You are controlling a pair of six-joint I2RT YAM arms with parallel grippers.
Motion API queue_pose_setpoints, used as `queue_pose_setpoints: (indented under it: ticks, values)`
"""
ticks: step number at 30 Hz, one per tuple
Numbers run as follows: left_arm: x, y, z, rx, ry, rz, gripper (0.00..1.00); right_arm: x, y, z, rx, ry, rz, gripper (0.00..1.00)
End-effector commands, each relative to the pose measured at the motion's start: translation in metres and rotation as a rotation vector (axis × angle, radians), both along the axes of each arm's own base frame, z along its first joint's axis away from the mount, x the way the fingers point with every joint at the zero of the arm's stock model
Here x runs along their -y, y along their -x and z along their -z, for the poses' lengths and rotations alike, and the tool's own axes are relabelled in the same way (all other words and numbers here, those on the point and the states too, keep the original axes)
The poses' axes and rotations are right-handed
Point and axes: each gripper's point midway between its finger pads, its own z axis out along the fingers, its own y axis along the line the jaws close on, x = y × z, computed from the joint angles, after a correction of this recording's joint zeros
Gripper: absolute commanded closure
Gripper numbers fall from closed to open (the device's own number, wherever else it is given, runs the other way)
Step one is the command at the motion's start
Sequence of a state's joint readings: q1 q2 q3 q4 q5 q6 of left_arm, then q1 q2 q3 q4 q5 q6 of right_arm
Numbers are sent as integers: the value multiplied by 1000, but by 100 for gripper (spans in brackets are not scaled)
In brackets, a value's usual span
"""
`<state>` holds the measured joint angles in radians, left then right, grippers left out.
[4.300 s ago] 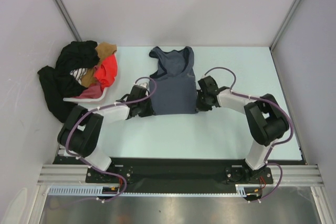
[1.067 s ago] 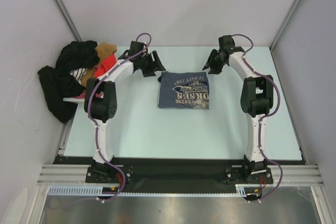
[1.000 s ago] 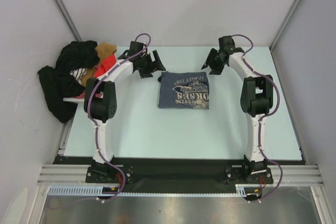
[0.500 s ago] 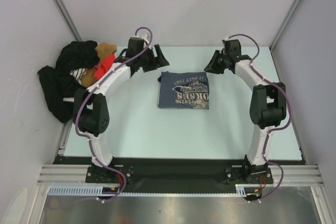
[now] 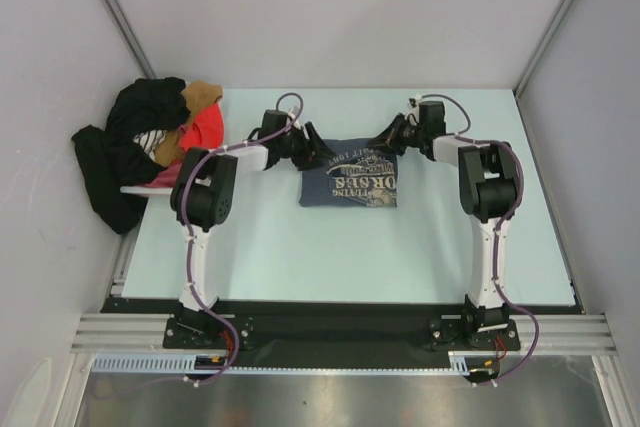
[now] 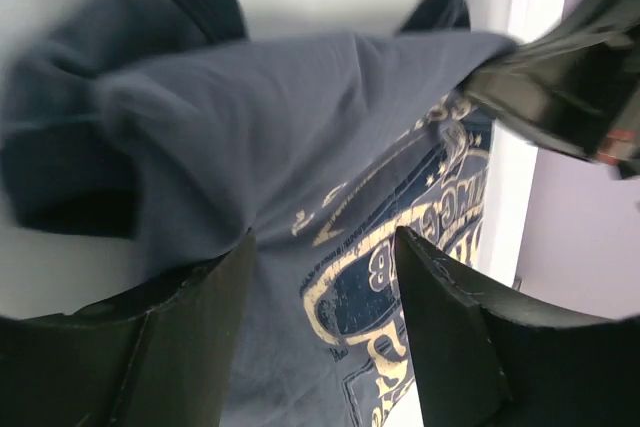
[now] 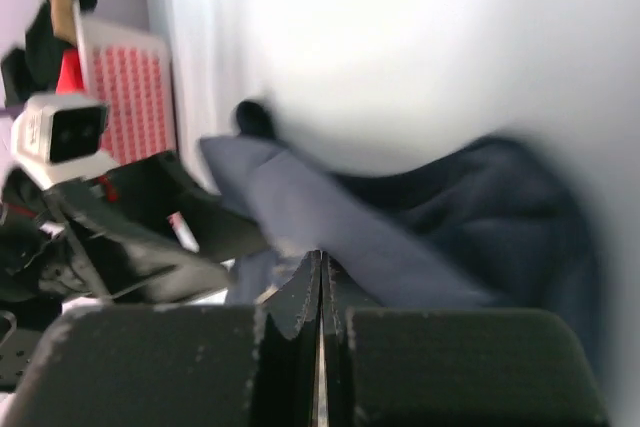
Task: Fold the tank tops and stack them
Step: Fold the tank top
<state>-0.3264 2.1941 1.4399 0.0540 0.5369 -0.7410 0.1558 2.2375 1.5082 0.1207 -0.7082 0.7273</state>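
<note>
The slate blue-grey tank top [image 5: 350,179] lies folded into a rectangle at mid-table, its pale printed lettering facing up. My left gripper [image 5: 318,155] is low at its far left corner. In the left wrist view the left gripper [image 6: 320,297] has its jaws apart, with the printed tank top [image 6: 330,127] filling the gap. My right gripper [image 5: 383,143] is at the far right corner. In the right wrist view the right gripper [image 7: 321,255] is shut, its tips meeting on a raised fold of the tank top [image 7: 400,237].
A heap of black clothes [image 5: 125,152] with a bright orange-red garment [image 5: 205,132] and a tan piece sits over a white basket [image 5: 165,185] at the table's left edge. Walls close in on the back and both sides.
Both arms dropped from the back of the table onto the folded top's far corners. The right jaws closed there. The left jaws narrowed.
</note>
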Motion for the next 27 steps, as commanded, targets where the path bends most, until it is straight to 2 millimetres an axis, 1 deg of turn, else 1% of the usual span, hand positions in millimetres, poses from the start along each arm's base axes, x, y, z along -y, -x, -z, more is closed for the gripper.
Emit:
queue_pose_setpoints:
  ticks: [1, 2, 3, 5, 6, 7, 9, 10, 11, 12, 13, 14, 15, 16, 17, 18, 19, 20, 21, 23, 24, 25, 26, 27]
  values:
    - [-28, -32, 7, 58, -47, -102, 33, 20, -31, 8, -24, -140, 84, 100]
    - [-33, -31, 13, 50, -68, -110, 33, 20, -33, 14, -43, -147, 93, 100]
    - [-34, -30, 14, 49, -72, -113, 33, 20, -33, 17, -57, -149, 91, 100]
    - [-38, -31, 10, 69, -92, -120, 33, 16, -31, 12, -49, -141, 77, 100]
    - [-38, -29, -3, 94, -92, -119, 32, 17, -28, 9, -39, -137, 74, 100]
    - [-40, -28, -9, 117, -110, -111, 31, 16, -25, 0, -11, -134, 63, 100]
    - [-43, -21, -19, 135, -134, -106, 29, 17, -11, -24, 31, -139, 46, 100]
    - [-45, -19, -43, 187, -137, -100, 26, 16, -5, -34, 55, -140, 33, 100]
    - [-43, -14, -51, 206, -137, -92, 25, 14, 11, -50, 76, -148, 4, 100]
    - [-44, -2, -52, 203, -139, -82, 25, 12, 20, -57, 82, -148, -9, 100]
    - [-40, 4, -74, 248, -118, -71, 25, 10, 30, -60, 87, -145, -24, 100]
    - [-39, 12, -81, 257, -106, -60, 24, 5, 42, -67, 106, -142, -59, 100]
    - [-39, 26, -75, 236, -104, -49, 23, -3, 64, -74, 113, -138, -97, 100]
    - [-30, 35, -82, 251, -78, -32, 23, -6, 75, -77, 117, -130, -117, 100]
    - [-26, 44, -96, 278, -51, -21, 23, -11, 87, -78, 122, -126, -140, 100]
    - [-23, 60, -86, 247, -39, 6, 22, -19, 110, -76, 116, -132, -178, 100]
    - [-11, 71, -91, 257, -6, 31, 22, -23, 120, -74, 117, -139, -201, 100]
    - [-5, 80, -93, 259, 13, 50, 22, -28, 131, -73, 115, -151, -233, 99]
    - [1, 94, -84, 219, 37, 78, 22, -33, 143, -62, 81, -153, -256, 99]
    - [14, 106, -80, 206, 79, 111, 22, -36, 151, -50, 52, -165, -280, 99]
    - [16, 117, -65, 159, 99, 133, 22, -37, 153, -43, 33, -168, -281, 99]
    - [18, 117, -66, 152, 134, 121, 22, -36, 156, -25, -11, -165, -277, 99]
    - [16, 118, -57, 132, 131, 113, 22, -34, 156, -17, -28, -161, -270, 99]
    - [13, 120, -42, 101, 113, 104, 22, -32, 155, -8, -47, -155, -261, 100]
